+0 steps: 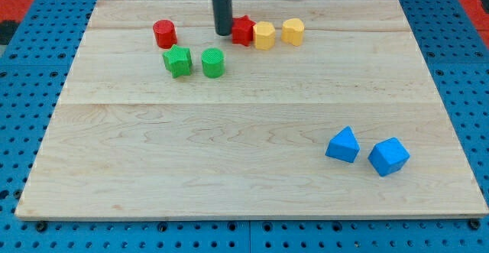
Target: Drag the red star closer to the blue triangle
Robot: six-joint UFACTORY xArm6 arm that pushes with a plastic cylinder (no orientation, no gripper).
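The red star (244, 30) lies near the view's top centre on the wooden board (244, 131). My tip (223, 34) stands just left of the red star, touching or nearly touching it. The blue triangle (343, 144) lies far off at the lower right, with a blue cube-like block (389, 157) just right of it. The rod comes down from the view's top edge.
Two yellow blocks (264, 35) (293, 31) sit in a row right of the red star. A red cylinder (164, 34) lies left of my tip. A green star-like block (177, 60) and a green cylinder (213, 63) lie below it.
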